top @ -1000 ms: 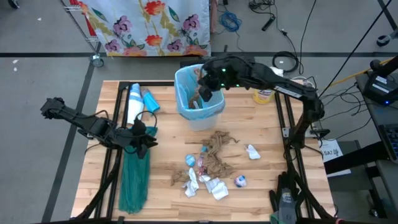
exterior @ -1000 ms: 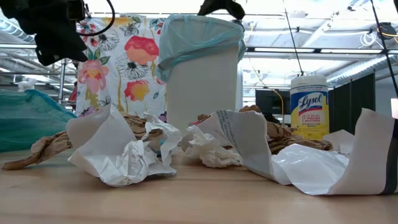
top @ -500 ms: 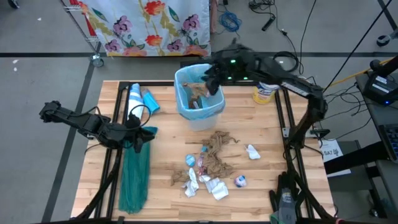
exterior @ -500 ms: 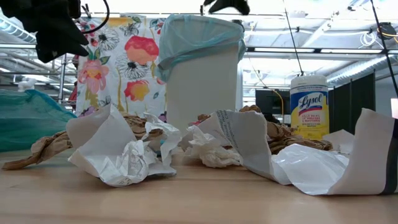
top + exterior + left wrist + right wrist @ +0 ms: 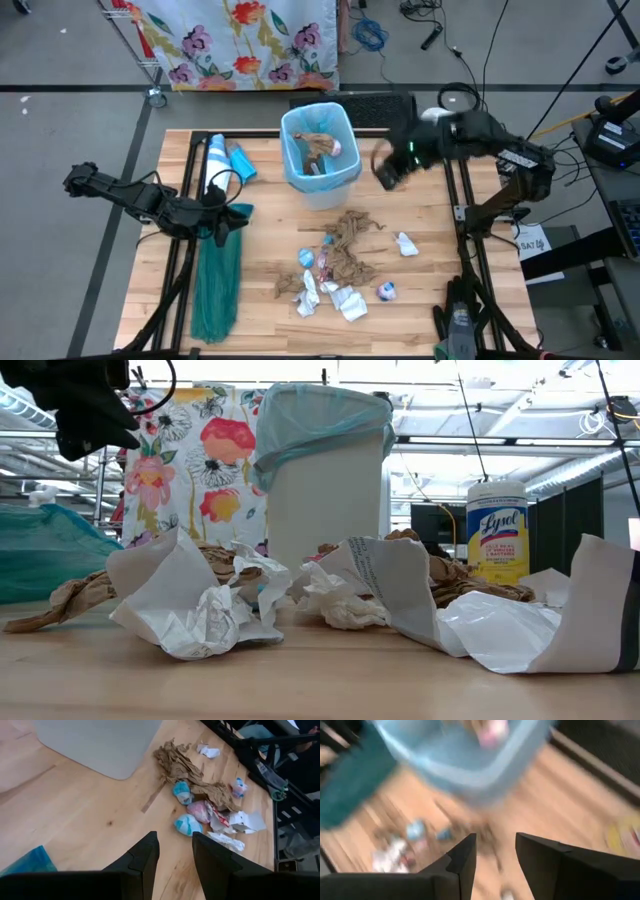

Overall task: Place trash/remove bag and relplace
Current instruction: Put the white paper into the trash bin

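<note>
Bag (image 5: pixel 322 150) lined in bin, paper inside; trash (image 5: pixel 343 262) heaped before bin; right gripper (image 5: pixel 384 175) beside bin, fingers parted, empty; left gripper (image 5: pixel 228 222) left of bin, parted, empty.

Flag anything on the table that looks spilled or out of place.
Crumpled brown paper, white paper scraps and small pink and blue bits lie strewn across the wooden table in front of the lined white bin, not inside it.

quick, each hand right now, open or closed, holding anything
Left hand: open, empty, above the wooden table.
Right hand: open, empty, beside the blue-lined white bin.
</note>
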`<state>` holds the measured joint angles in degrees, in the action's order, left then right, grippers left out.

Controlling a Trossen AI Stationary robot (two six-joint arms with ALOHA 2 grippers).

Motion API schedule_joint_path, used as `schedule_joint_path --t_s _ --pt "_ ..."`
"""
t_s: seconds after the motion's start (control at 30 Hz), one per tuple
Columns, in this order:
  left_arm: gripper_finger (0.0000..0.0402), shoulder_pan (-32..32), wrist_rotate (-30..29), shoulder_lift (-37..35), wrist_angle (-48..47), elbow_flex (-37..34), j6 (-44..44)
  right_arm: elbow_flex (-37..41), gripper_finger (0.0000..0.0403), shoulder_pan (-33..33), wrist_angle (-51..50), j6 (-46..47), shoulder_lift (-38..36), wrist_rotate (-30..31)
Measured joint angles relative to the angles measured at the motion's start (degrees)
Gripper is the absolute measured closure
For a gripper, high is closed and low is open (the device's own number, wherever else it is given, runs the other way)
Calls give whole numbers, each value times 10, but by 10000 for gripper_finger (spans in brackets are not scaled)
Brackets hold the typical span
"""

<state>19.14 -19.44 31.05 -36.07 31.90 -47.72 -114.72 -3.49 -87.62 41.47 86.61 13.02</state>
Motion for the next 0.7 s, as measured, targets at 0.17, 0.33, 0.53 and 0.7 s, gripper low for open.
schedule_joint_path --t_s 0.17,0.33,0.53,0.7 --pt "279 0 12 0 0 0 0 58 275 116 -10 141 -4 46" --pt "278 0 27 0 -4 0 0 161 275 202 -21 291 -9 63" --pt "279 0 44 0 -5 0 0 312 275 264 -22 433 -20 29" --pt "278 0 55 0 -5 0 1 439 275 267 76 440 -60 -24"
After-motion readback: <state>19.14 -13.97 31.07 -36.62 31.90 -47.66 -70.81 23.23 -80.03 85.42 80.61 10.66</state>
